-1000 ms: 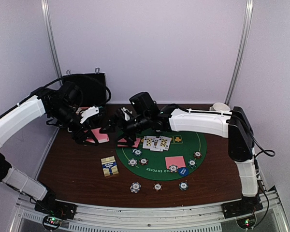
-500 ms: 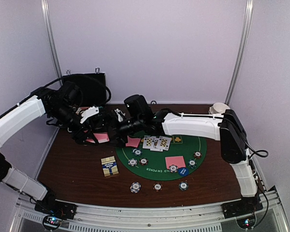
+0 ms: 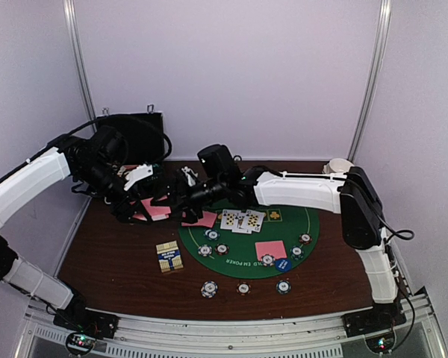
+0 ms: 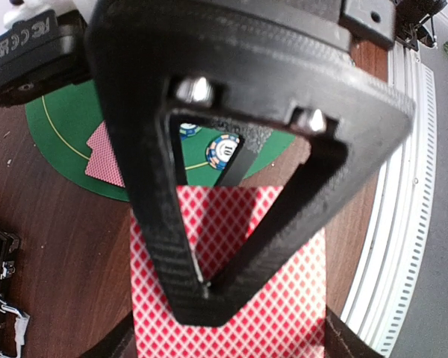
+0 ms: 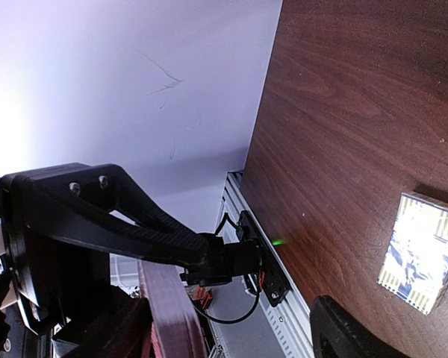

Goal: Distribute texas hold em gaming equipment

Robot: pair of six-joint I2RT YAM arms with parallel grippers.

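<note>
Top external view: right end effector back at the deck, jaws starting to narrow.

Nearest, three poker chips (image 3: 243, 288) sit in a row on the tabletop (image 3: 112, 253) just short of the green mat (image 3: 302, 224), and none of them has shifted. Farther back, face-up cards (image 3: 243, 220) lie on the felt, and one pink-backed card (image 3: 204, 219) rests at the mat's far-left edge. Beyond that, the left end effector (image 3: 138, 207) stays clamped on the pink-backed deck (image 3: 157, 210), over the bare wood left of the mat. The right end effector (image 3: 175, 200) was already beside the deck a second ago and is still there. Its fingers were fully spread and are now drawing in, yet they still stand apart. The right wrist view shows the deck's edge between them, not yet gripped. I judge another card is about to be pulled off for dealing.
</note>
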